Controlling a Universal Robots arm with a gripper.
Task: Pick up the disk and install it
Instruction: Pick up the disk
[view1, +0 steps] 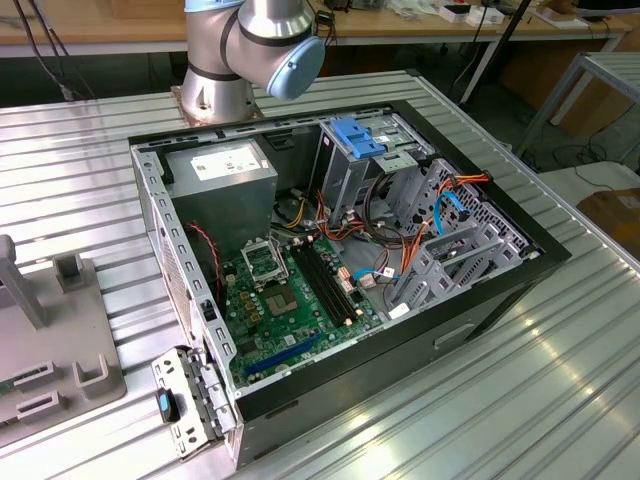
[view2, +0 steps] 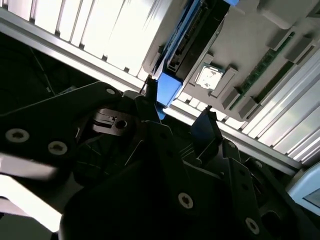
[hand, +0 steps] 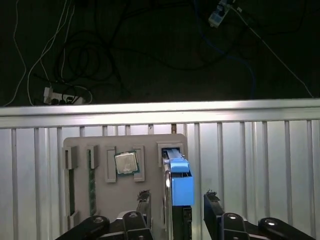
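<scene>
Two fingers (hand: 214, 212) of the gripper (hand: 177, 200) spread wide, flanking the disk (hand: 181, 186), slotted upright in its holder (view1: 95, 340) for easy grasping, eight o'clock from the case (view1: 480, 300).

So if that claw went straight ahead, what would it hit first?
Probably the disk, standing on edge in the grey holder; the open gripper points at it, though depth is unclear.

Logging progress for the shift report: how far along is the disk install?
Nothing is finished yet. The disk stands on edge in the grey holder tray. In hand: the gripper is open, fingers either side of its blue frame. Left: grasp, lift, and seating it in the computer case.
</scene>
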